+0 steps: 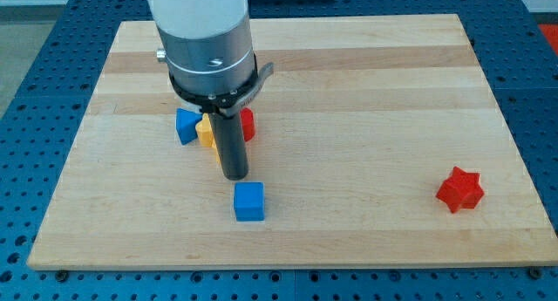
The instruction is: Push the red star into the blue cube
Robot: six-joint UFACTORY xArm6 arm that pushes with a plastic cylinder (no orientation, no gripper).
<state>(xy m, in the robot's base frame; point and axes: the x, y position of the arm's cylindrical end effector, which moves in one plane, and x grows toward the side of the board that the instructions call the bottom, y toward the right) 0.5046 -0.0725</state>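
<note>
The red star (459, 189) lies near the view's right edge of the wooden board, low down. The blue cube (248, 201) sits left of centre near the view's bottom. My tip (235, 175) is at the end of the dark rod, just above and slightly left of the blue cube, with a small gap to it. The red star is far to the right of both the tip and the cube.
A cluster sits behind the rod: another blue block (186, 126), a yellow block (207, 133) and a red block (248, 124), partly hidden by the rod. The wooden board (366, 83) lies on a blue perforated table.
</note>
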